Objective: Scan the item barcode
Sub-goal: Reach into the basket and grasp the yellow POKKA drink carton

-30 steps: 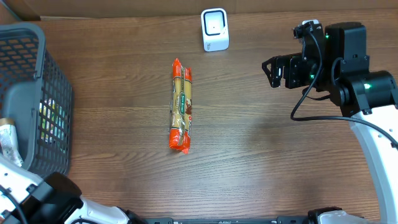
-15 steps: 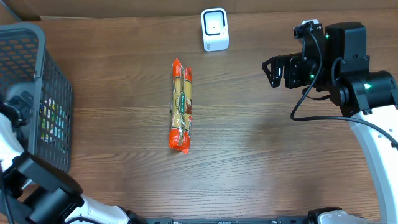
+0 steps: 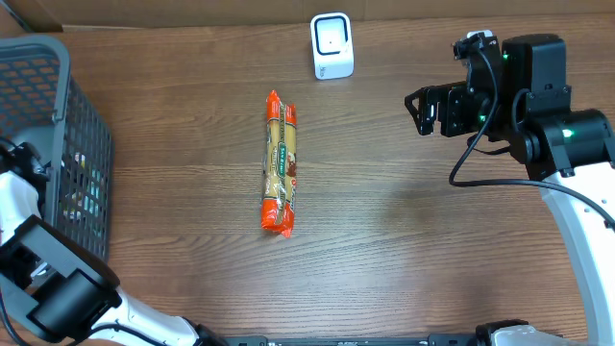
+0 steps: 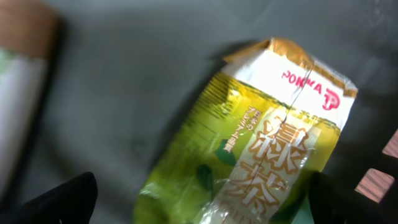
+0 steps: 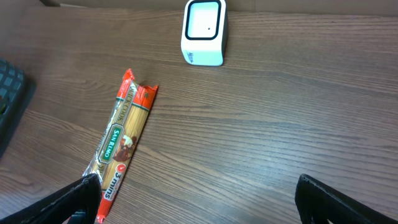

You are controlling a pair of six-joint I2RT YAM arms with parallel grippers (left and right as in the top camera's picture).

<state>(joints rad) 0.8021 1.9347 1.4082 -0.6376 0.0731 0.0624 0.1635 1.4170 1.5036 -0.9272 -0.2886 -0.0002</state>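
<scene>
Reaching into the grey basket (image 3: 82,144) at the worktop's (image 3: 384,250) left edge. Left pincer (image 4: 202,202) spread wide just above a green tea carton (image 4: 261,137) lying on the basket floor, not gripped. Right pincer (image 5: 205,202) wide, empty, hovering over the worktop. Spaghetti packet (image 3: 280,163) lies mid-worktop, near the white scanner (image 3: 332,45). Step judged: carton pick-up. Next: lower, close across its width, lift clear of the basket wall.
</scene>
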